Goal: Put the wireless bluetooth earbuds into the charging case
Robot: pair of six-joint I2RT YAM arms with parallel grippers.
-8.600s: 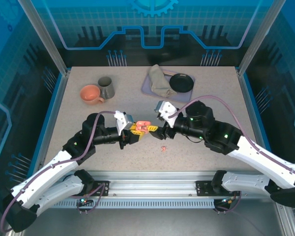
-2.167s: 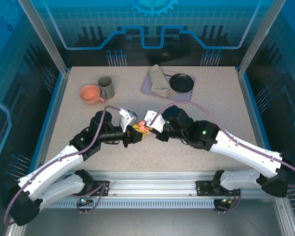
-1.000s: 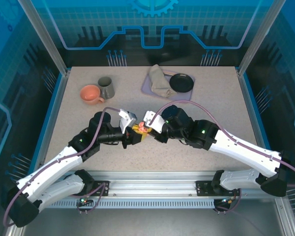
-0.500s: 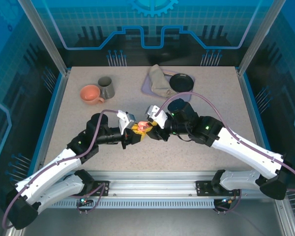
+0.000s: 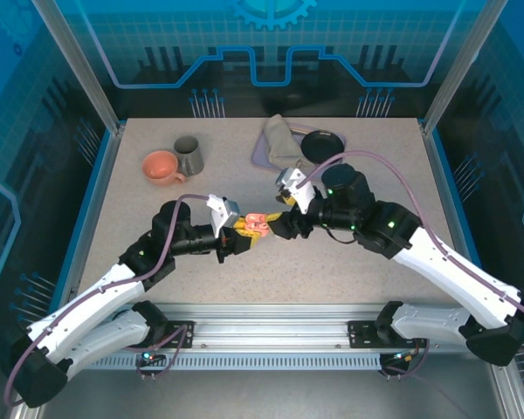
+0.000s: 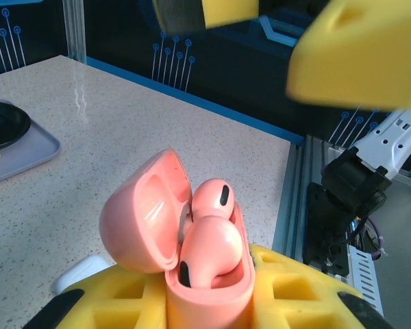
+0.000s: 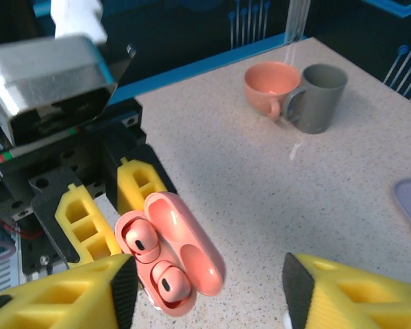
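My left gripper point(image 5: 243, 232) is shut on a salmon-pink charging case point(image 5: 257, 225), held upright above the table with its lid point(image 6: 144, 212) open. Two salmon-pink earbuds sit in its wells, one at the back point(image 6: 216, 199) and one in front point(image 6: 209, 250). In the right wrist view the same case point(image 7: 192, 257) holds the earbuds point(image 7: 142, 240) side by side. My right gripper point(image 5: 282, 223) is open and empty just right of the case, with its yellow fingers point(image 7: 61, 295) spread wide apart. A white rounded piece point(image 6: 82, 271) lies on the table under the left gripper. The white earbuds are out of view.
An orange cup point(image 5: 162, 167) and a grey mug point(image 5: 189, 154) stand at the back left. A lilac tray point(image 5: 266, 155) at the back centre carries a crumpled cloth point(image 5: 284, 144) and a black dish point(image 5: 322, 147). The table's right edge point(image 6: 288, 178) is well behind the case.
My right gripper has drawn back to the right and away from the case. The pink earbud lying on the table 8.6 s ago is gone from there, and two now sit in the case.
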